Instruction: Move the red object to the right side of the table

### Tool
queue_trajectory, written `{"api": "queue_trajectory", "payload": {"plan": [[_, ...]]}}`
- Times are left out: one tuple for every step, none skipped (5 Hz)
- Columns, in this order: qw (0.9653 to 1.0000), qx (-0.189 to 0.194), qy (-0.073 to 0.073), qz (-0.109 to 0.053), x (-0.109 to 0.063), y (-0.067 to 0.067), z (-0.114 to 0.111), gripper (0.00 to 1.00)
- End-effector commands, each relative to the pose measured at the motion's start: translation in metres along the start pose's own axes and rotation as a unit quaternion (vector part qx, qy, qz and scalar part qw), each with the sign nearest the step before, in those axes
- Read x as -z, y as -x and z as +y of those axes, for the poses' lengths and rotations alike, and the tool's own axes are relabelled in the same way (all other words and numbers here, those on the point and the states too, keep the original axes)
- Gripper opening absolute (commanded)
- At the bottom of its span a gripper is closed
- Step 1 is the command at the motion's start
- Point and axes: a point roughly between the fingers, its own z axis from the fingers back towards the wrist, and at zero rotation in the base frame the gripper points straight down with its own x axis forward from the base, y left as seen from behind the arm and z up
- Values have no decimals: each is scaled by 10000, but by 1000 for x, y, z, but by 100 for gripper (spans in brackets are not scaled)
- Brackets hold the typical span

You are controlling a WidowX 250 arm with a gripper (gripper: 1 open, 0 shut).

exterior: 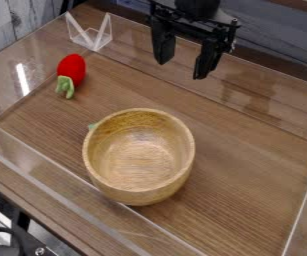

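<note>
The red object (pixel 70 70), a small matte toy fruit with a light green leafy stem at its near end, lies on the left side of the dark wood-grain table (pixel 249 140). My gripper (pixel 180 58) hangs above the back middle of the table, to the right of the fruit and well apart from it. Its black fingers (pixel 203 65) point down and stand open with nothing between them.
A round light wooden bowl (pixel 140 153) sits in the front middle of the table. Low clear acrylic walls (pixel 89 34) border the tabletop, with a corner piece at the back left. Bare wood shows on the right side.
</note>
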Motion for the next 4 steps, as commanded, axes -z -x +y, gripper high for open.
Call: {"api": "queue_trajectory", "payload": {"plan": [[9999,-43,25,155,14,4,-4,100],[9995,-299,11,79,21,13,26,0],[9984,-547,-38,-115,20,25,68,100],[9971,-730,-89,-197,25,34,111,100]]}}
